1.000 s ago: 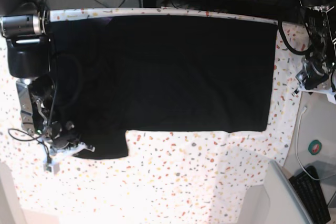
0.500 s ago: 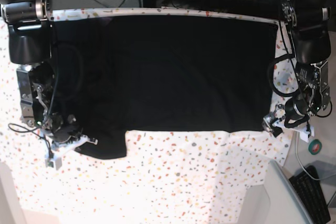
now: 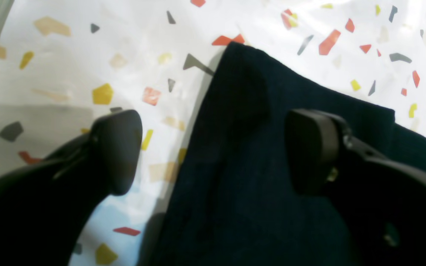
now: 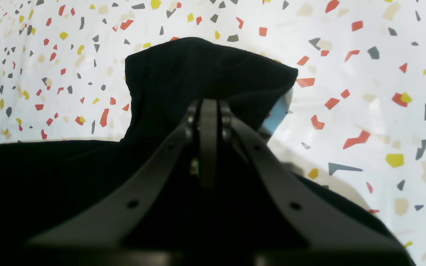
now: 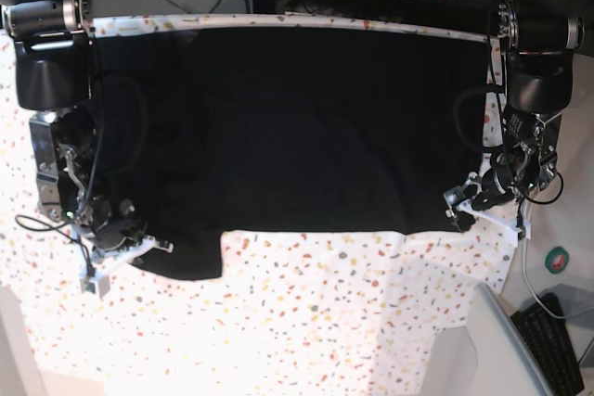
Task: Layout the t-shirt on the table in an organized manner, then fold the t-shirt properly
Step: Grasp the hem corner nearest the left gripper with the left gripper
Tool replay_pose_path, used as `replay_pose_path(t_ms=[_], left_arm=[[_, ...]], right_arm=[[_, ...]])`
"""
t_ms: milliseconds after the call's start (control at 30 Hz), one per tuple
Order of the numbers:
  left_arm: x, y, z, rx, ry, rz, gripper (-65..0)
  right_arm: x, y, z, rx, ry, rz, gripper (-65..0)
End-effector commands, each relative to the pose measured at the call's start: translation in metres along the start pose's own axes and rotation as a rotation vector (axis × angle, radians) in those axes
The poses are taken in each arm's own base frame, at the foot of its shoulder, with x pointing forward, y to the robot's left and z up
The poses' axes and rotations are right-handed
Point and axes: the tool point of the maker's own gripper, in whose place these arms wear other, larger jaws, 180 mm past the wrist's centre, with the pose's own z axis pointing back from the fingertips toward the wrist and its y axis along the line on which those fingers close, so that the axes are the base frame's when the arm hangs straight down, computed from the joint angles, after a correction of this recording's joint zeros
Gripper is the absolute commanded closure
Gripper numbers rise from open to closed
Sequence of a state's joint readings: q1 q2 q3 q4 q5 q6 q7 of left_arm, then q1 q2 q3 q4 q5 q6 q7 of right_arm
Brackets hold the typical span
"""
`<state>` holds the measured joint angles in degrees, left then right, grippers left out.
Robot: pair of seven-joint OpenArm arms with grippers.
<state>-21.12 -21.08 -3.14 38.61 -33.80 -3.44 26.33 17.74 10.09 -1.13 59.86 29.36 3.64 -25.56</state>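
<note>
Left gripper (image 3: 213, 147) arrived, wide over t-shirt (image 5: 316, 127) corner (right gripper (image 4: 209, 107) pinching sleeve).

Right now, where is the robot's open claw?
In the base view, the left gripper is on the right side, at the black t-shirt's lower corner, over the speckled table.

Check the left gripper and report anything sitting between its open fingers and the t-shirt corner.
Nothing visible is in the way. The left gripper is open, straddling the t-shirt corner: one finger over the bare table cloth, the other over the black fabric.
</note>
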Motion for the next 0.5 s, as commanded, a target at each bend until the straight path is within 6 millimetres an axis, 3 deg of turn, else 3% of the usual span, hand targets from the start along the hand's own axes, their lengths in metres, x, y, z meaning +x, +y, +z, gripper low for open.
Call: replay_pose_path(t_ms=[0, 33, 167, 200, 467], left_arm=[[0.008, -0.001, 0.001, -0.002, -0.001, 0.001, -50.0], [0.006, -0.003, 0.001, -0.006, 0.001, 0.004, -42.8], [0.008, -0.004, 0.001, -0.009, -0.003, 0.012, -2.3], [0.009, -0.003, 0.001, -0.005, -0.004, 0.013, 0.0], [-0.004, -0.001, 0.006, -0.008, 0.046, 0.008, 0.0]], right_arm=[[0.028, 0.004, 0.003, 0.013, -0.068, 0.01, 0.0], [0.028, 0.004, 0.003, 0.013, -0.068, 0.01, 0.0], [0.028, 0.003, 0.003, 0.012, -0.068, 0.011, 0.0], [0.028, 0.003, 0.003, 0.012, -0.068, 0.011, 0.0], [0.027, 0.002, 0.003, 0.011, -0.067, 0.01, 0.0]])
